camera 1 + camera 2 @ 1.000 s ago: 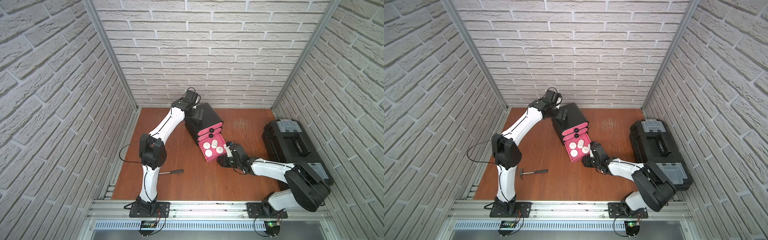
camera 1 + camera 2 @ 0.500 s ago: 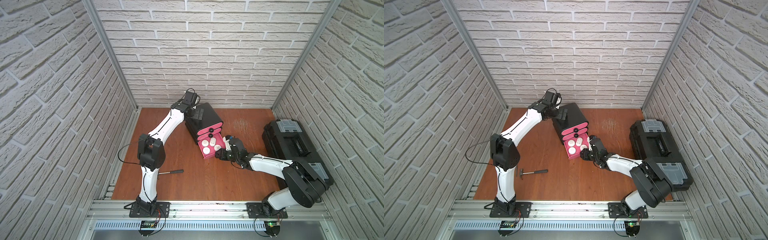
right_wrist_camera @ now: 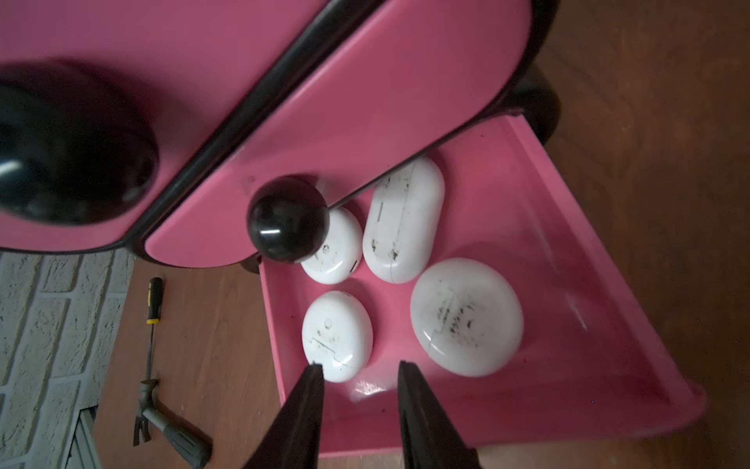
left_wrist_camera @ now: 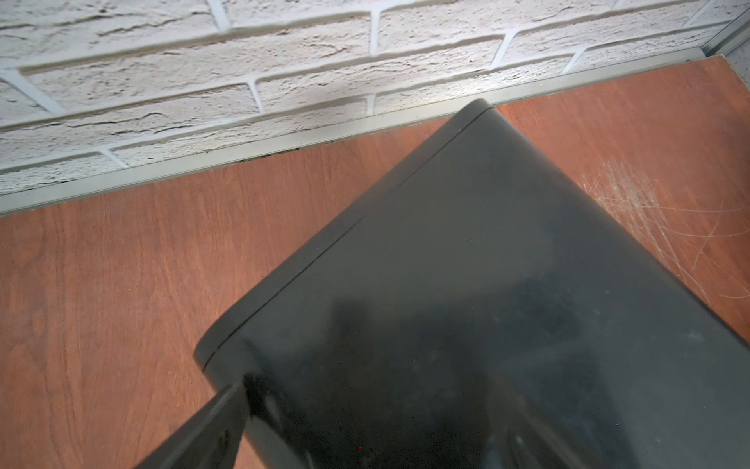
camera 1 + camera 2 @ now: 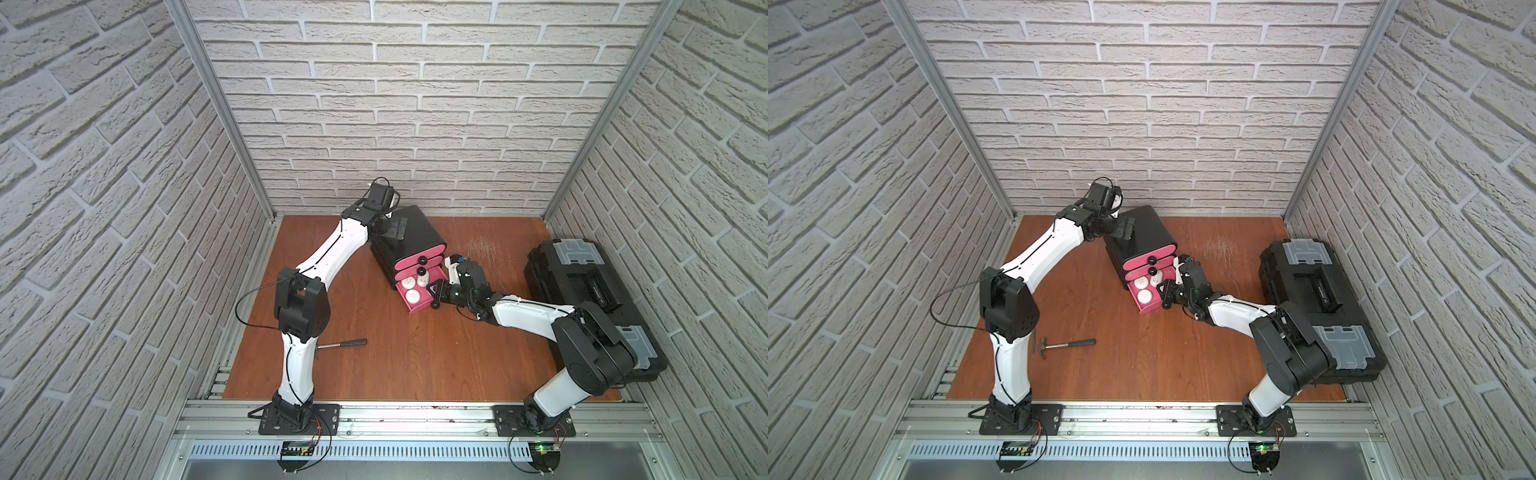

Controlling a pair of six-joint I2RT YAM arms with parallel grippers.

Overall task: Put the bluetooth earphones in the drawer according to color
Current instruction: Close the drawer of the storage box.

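Seemingly near the end. Counting four white earphones (image 3: 466, 316) in the pulled-out bottom drawer (image 3: 588, 333) of the cabinet (image 5: 415, 232), far centre; seeing no black or lavender ones, probably stowed behind the two shut fronts above. Left to do, likely: pushing that drawer home. Holding nothing in the right gripper (image 3: 360, 365), jaws narrowly apart at the drawer's near end; resting the left gripper (image 5: 392, 227), spread wide, on the cabinet's top. Elsewhere: one hammer (image 5: 1065, 344), one toolbox (image 5: 582, 270).
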